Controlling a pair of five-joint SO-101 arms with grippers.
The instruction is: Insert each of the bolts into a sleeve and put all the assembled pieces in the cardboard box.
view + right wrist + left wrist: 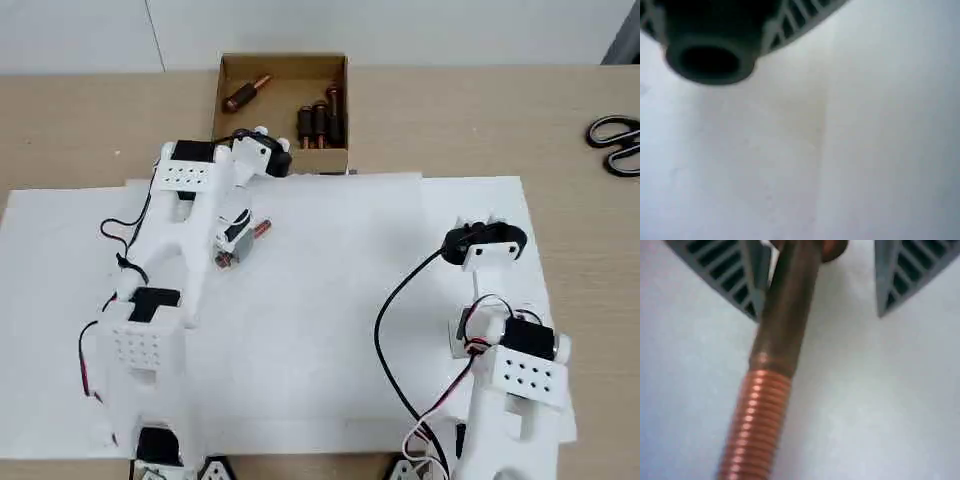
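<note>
One bolt inside spread left tool | right tool pinching dark sleeve (open end visible)

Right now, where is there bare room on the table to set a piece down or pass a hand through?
Free: the white paper between the bolt and the cable, and bare table between the cardboard box and the scissors. Crowded: around the left gripper near the box, and around the right gripper holding its sleeve.

A wooden table bears a white paper sheet, a cardboard box and scissors.
</note>
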